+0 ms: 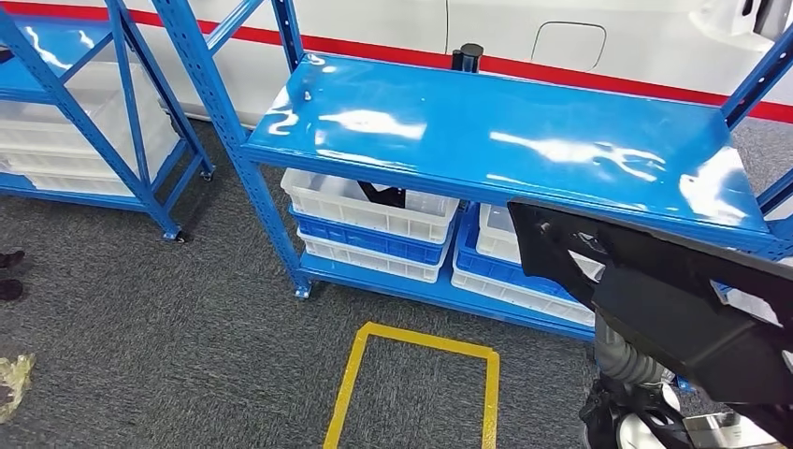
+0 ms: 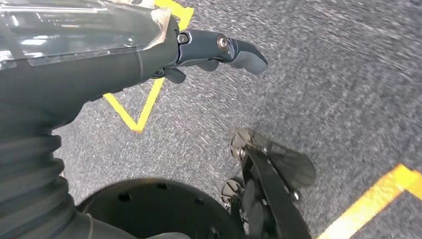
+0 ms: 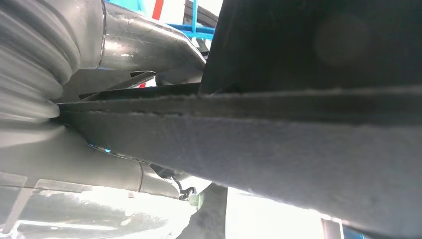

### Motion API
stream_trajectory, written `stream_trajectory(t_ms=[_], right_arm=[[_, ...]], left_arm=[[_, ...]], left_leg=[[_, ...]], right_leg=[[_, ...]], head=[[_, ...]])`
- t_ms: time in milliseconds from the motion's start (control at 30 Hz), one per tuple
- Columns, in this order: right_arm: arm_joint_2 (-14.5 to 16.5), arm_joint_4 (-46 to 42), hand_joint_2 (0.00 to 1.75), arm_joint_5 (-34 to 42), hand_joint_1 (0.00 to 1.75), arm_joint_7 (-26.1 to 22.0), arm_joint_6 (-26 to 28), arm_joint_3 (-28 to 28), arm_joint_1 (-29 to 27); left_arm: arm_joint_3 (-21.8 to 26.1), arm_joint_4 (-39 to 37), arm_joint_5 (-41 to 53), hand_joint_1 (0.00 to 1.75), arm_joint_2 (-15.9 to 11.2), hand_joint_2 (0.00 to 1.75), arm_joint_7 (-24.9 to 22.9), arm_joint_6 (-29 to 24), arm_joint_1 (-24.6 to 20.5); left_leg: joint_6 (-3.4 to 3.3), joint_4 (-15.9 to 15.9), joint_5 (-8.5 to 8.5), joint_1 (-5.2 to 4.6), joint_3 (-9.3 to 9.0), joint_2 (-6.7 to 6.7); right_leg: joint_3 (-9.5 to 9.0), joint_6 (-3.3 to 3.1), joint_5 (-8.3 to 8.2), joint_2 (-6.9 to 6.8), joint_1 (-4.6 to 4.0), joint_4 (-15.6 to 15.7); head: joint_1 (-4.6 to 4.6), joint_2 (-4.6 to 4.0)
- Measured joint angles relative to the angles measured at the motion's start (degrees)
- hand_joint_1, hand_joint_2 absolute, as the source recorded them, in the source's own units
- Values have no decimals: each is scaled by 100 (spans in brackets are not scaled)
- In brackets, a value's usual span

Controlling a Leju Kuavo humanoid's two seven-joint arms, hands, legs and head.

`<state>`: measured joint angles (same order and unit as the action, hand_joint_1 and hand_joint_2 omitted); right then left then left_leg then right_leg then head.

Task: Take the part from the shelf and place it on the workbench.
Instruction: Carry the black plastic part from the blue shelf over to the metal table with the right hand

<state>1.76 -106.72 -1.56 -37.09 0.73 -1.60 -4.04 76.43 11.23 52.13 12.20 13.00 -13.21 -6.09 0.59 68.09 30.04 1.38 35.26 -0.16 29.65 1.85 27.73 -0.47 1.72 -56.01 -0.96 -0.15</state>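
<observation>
A large flat black part (image 1: 655,281) with an angular outline hangs in front of the blue shelf (image 1: 486,131), at its right end, level with the shelf's front edge. My right arm comes up under it, and its ribbed wrist (image 1: 628,360) shows below the part. In the right wrist view the part's grey fuzzy edge (image 3: 278,144) is clamped between the silver fingers (image 3: 149,45) of my right hand. My left hand (image 2: 219,50) hangs over the grey carpet, fingers stretched out and holding nothing.
White and blue bins (image 1: 374,220) are stacked on the shelf's lower level. A yellow rectangle (image 1: 416,383) is taped on the carpet before the shelf. A second blue rack (image 1: 84,112) stands at left, with a person's shoes (image 1: 9,276) near it. A black cylinder (image 1: 468,56) stands behind the shelf top.
</observation>
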Motion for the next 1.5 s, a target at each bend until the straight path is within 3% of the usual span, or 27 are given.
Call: stream_trajectory(t_ms=[67, 100, 200, 267, 333, 400, 433, 467, 533, 600, 667, 733, 767, 833, 867, 900, 933, 967, 1033, 1100, 1167, 1233, 1267, 1333, 1400, 1433, 1500], right_arm=[[8, 2, 175, -4, 175, 0, -16, 1, 31], [10, 3, 175, -8, 175, 0, -28, 1, 49], [13, 11, 175, -18, 175, 1, -75, 4, 76], [13, 27, 175, -19, 175, 4, -99, 8, 80], [13, 46, 175, -14, 175, 7, -113, 12, 89], [11, 62, 175, -10, 175, 7, -121, 13, 93], [10, 69, 175, -10, 175, 7, -125, 14, 94], [10, 75, 175, -10, 175, 7, -127, 14, 97], [10, 80, 175, -10, 175, 7, -130, 14, 116], [11, 80, 175, -11, 175, 7, -132, 14, 148], [12, 81, 175, -11, 175, 11, -134, 14, 170], [14, 84, 175, -14, 175, 21, -136, 12, 176], [16, 84, 175, -17, 175, 28, -137, 11, 176], [25, 85, 175, -26, 175, 39, -138, 11, 179], [29, 85, 175, -28, 175, 43, -139, 11, 178], [32, 85, 175, -29, 175, 44, -139, 11, 178], [35, 85, 175, -31, 175, 45, -139, 10, 177], [37, 84, 175, -31, 175, 46, -139, 10, 177], [40, 82, 175, -31, 175, 48, -139, 8, 177], [40, 73, 175, -32, 175, 49, -139, 5, 182], [42, 66, 175, -34, 175, 49, -139, 3, 192], [43, 67, 175, -37, 175, 49, -139, 5, 186], [42, 67, 175, -39, 175, 50, -139, 5, 178], [40, 67, 175, -38, 175, 51, -139, 6, 169], [38, 67, 175, -39, 175, 52, -139, 6, 167], [38, 68, 175, -39, 175, 52, -139, 6, 166], [38, 69, 175, -39, 175, 52, -139, 7, 164]], left_arm=[[0, -4, -3, 0, 9, 175, -4, -43, -16], [0, -7, -5, 0, 15, 175, -4, -72, -24], [2, -9, -21, 0, 38, 175, 0, -160, -30], [4, -9, -39, 0, 49, 175, 5, -182, -36], [6, -10, -50, 0, 53, 175, 7, -184, -40], [7, -11, -51, 0, 58, 175, 7, -181, -39], [7, -12, -50, 0, 62, 175, 7, -179, -40], [7, -12, -47, 0, 64, 175, 7, -178, -41], [7, -13, -29, 0, 67, 175, 5, -168, -42], [7, -13, -7, 0, 69, 175, -2, -120, -43], [5, -13, 13, 0, 65, 175, -9, -59, -44], [3, -13, 48, 0, 53, 175, -4, -37, -37], [2, -13, 67, 0, 48, 175, 3, -37, -29], [0, -13, 98, 0, 39, 175, 22, -37, -20], [0, -13, 107, 0, 36, 175, 30, -36, -18], [-1, -13, 113, 0, 32, 175, 36, -31, -19], [-1, -13, 114, 0, 30, 175, 39, -27, -21], [-2, -13, 114, 0, 28, 175, 40, -24, -22], [-3, -13, 115, 0, 25, 175, 43, -21, -31], [-4, -13, 118, 0, 24, 175, 45, -21, -51], [-4, -13, 121, 0, 22, 175, 49, -22, -66], [-3, -13, 121, 0, 17, 175, 51, -23, -64], [-3, -13, 121, 0, 11, 175, 50, -23, -62], [-4, -13, 120, 0, 2, 175, 51, -23, -64], [-4, -13, 120, 0, -3, 175, 52, -23, -65], [-4, -13, 120, 0, -2, 175, 52, -23, -65], [-4, -13, 120, 0, -1, 175, 52, -23, -65]], left_leg=[[24, -666, -138, 18, -433, -26], [14, -857, -140, 4, -531, -43], [-85, -990, -163, -61, -488, -48], [-229, -1058, -251, -75, -393, -22], [-360, -1083, -361, -105, -264, -4], [-414, -1078, -472, -153, -130, 8], [-423, -1076, -531, -178, -61, 11], [-426, -1072, -588, -197, 6, 13], [-409, -1059, -705, -220, 130, 9], [-366, -1053, -822, -239, 200, 5], [-315, -1070, -941, -243, 223, 4], [-253, -1037, -899, -224, 277, -3], [-218, -918, -708, -211, 329, -6], [-149, -352, -88, -171, 477, -6], [-119, 35, 172, -149, 548, -6], [-95, 386, 291, -129, 591, -5], [-76, 604, 256, -107, 571, -5], [-61, 637, 114, -83, 464, -4], [-40, 120, -142, -31, -38, -7], [-49, -650, -50, -29, -578, -28], [-107, -993, 68, -84, -738, -46], [-238, -1034, -20, -117, -629, -24], [-316, -1048, -89, -124, -555, -9], [-418, -1061, -243, -134, -381, 18], [-446, -1055, -405, -154, -188, 30], [-448, -1050, -490, -165, -85, 37], [-437, -1042, -657, -180, 123, 48]], right_leg=[[98, 56, -34, 0, 4, -67], [137, 98, -62, 0, 0, -86], [244, 245, -136, 3, 27, -108], [407, 228, 80, 9, 27, -331], [638, 125, 540, 16, 3, -967], [766, 104, 809, 21, -24, -1651], [726, 135, 777, 22, -37, -1789], [594, 179, 649, 22, -48, -1719], [56, 209, 403, 21, -79, -1023], [-503, 135, 428, 25, -134, -152], [-657, 68, 479, 39, -177, 183], [-546, -7, 375, 38, -130, 158], [-483, -66, 307, 29, -105, 158], [-341, -146, 163, 11, -93, 155], [-270, -161, 93, 6, -97, 148], [-190, -152, 27, 3, -101, 133], [-100, -138, -35, -1, -102, 106], [5, -114, -86, -2, -98, 66], [206, -55, -159, -2, -87, -46], [341, 15, -217, -4, -97, -148], [426, 104, -308, -10, -94, -182], [512, 187, -339, -7, -74, -210], [577, 183, -225, 0, -65, -306], [765, 106, 269, 15, -54, -801], [902, 83, 697, 21, -62, -1522], [887, 124, 726, 24, -65, -1780], [618, 248, 484, 26, -67, -1782]], head=[[4, 1], [7, 2], [14, 2], [32, 2], [65, 2], [81, 2], [81, 2], [81, 2], [80, 2], [70, 2], [62, 2], [59, 2], [46, 2], [28, 2], [22, 2], [21, 2], [20, 2], [20, 2], [16, 2], [24, 2], [33, 2], [31, 2], [44, 2], [64, 2], [84, 2], [84, 2], [83, 2]])
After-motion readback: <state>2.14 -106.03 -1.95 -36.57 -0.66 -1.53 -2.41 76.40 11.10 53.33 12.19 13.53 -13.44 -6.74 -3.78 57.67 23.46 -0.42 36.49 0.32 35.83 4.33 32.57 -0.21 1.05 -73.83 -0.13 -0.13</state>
